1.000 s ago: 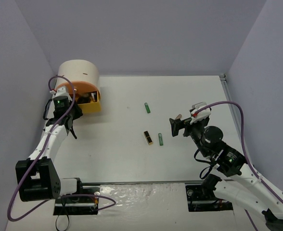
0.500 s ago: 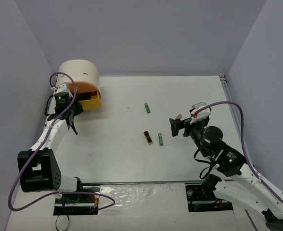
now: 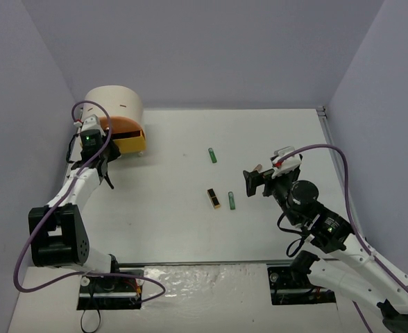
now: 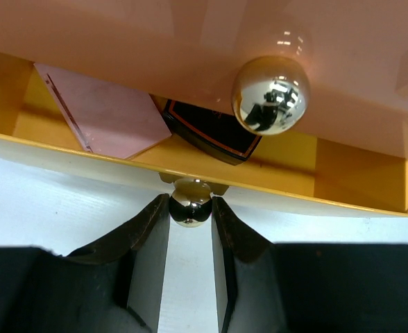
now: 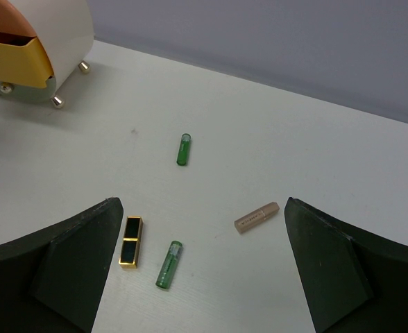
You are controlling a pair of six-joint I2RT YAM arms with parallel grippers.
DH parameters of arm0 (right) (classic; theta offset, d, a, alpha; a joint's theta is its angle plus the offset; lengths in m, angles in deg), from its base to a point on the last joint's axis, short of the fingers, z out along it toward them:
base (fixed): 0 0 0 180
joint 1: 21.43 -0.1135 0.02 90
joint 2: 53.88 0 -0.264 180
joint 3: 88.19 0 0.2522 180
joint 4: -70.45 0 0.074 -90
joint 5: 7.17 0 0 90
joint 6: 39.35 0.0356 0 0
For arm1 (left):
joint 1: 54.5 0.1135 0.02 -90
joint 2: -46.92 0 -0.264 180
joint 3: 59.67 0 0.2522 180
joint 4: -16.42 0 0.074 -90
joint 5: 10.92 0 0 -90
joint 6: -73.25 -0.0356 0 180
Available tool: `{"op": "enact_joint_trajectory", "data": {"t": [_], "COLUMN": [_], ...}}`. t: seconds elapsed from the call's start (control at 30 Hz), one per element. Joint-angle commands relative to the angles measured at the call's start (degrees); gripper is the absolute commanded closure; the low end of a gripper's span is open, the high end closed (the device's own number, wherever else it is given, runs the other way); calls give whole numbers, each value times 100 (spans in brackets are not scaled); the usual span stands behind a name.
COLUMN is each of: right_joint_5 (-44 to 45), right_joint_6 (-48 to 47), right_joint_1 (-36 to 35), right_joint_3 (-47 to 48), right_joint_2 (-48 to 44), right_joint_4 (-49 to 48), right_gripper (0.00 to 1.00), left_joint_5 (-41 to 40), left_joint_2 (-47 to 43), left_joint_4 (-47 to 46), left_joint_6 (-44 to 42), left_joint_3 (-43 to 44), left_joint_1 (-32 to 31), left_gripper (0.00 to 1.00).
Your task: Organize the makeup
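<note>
My left gripper (image 4: 190, 211) is shut on the small gold knob (image 4: 190, 207) of the yellow drawer (image 4: 155, 163), which stands partly out of the cream drum box (image 3: 115, 104). In that drawer lie a pink square compact (image 4: 103, 114) and a black square compact (image 4: 214, 135). The pink drawer (image 4: 121, 41) above it is shut. My right gripper (image 5: 202, 236) is open and empty above the table. Below it lie two green tubes (image 5: 183, 149) (image 5: 168, 263), a gold-black tube (image 5: 130, 241) and a beige tube (image 5: 257, 217). The other makeup is out of view.
The box (image 5: 51, 35) stands on small gold feet at the table's far left, against the left wall. In the top view the tubes lie mid-table: green (image 3: 212, 155), gold-black (image 3: 214, 198), green (image 3: 232, 201). Grey walls close in three sides.
The yellow drawer has slid back into the box, and my left gripper has moved up toward the box with the knob. The right arm has barely moved.
</note>
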Motion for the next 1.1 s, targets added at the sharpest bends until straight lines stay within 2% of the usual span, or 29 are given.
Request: {"op": "enact_joint_trajectory", "data": {"t": [0.0, 0.9, 1.07], "right_joint_5": [168, 141, 141], "right_joint_6": [-80, -107, -107], "right_joint_1": [-41, -41, -41], "right_joint_3": [33, 24, 15], "right_joint_2": [97, 181, 180], "right_joint_4": [-473, -485, -479], "right_gripper": [0, 0, 0], "left_joint_5": [-56, -93, -102], "left_joint_2": [-36, 465, 524], "left_joint_4": [-997, -1425, -1472], "left_joint_6": [137, 59, 41], "left_joint_3": [492, 785, 778], "left_joint_1": [-30, -30, -32], "left_gripper": [100, 97, 89]}}
